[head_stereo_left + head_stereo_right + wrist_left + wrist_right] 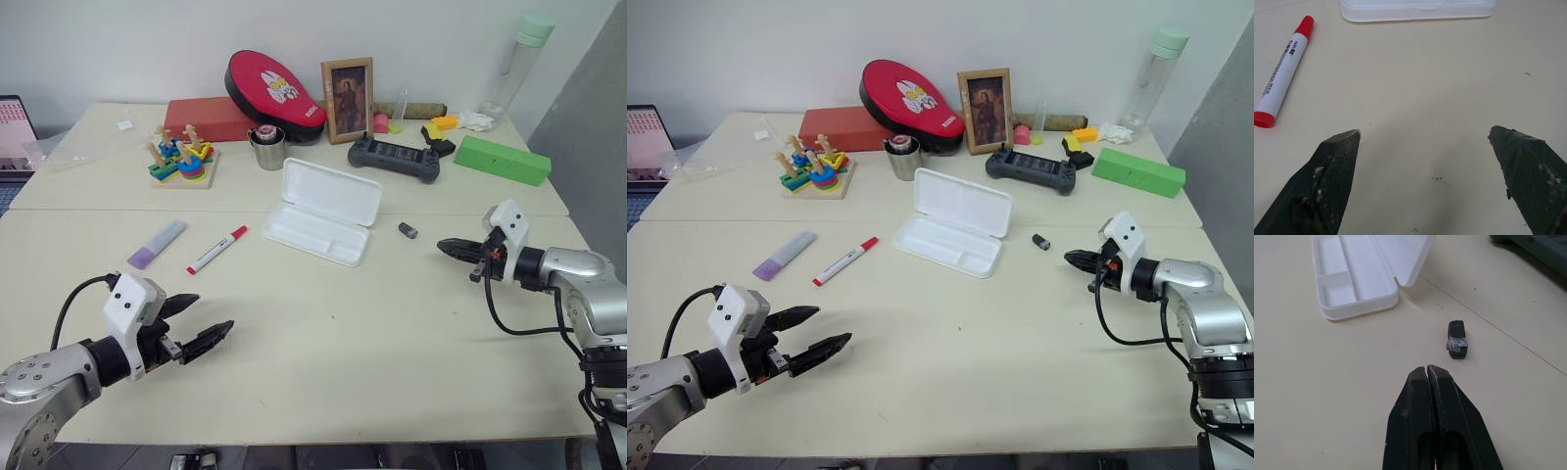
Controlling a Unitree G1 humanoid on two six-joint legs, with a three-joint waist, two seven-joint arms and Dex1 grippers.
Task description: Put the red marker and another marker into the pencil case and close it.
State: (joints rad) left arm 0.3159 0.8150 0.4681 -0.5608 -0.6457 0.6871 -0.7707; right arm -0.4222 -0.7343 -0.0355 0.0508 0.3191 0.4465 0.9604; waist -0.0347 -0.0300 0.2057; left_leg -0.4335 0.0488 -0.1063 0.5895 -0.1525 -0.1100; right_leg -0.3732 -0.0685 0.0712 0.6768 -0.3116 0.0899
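Red marker (pixel 217 250) flat on the table (pixel 323 362), long axis on a diagonal, red cap toward the pencil case and the far side, red end toward the near left. Just left of it, apart, purple highlighter (pixel 157 244) on a like diagonal, pale cap toward the far right. Pencil case (pixel 323 211) open at the table's middle, lid tipped back toward the far side, long axis slanting from far left to near right; three compartments visible in the tray from the right wrist view. Nothing inside.

Left gripper (pixel 196 328) low over the near left of the table, fingers spread wide, holding nothing, pointing toward the middle. Right gripper (pixel 449 247) at the right side, fingers pressed together with a hairline gap at most, holding nothing, pointing left toward a small black block (pixel 408 230) lying between it and the case.

Pale cream tabletop, a seam across it behind the case; white wall behind. Along the far side: one red pad (pixel 274 93), one red box (pixel 208 118), one framed picture (pixel 348 100), one metal cup (pixel 266 148), one wooden stacking toy (pixel 181 160), one dark game controller (pixel 395 158), one green box (pixel 502 159), one clear bottle (pixel 517 61).
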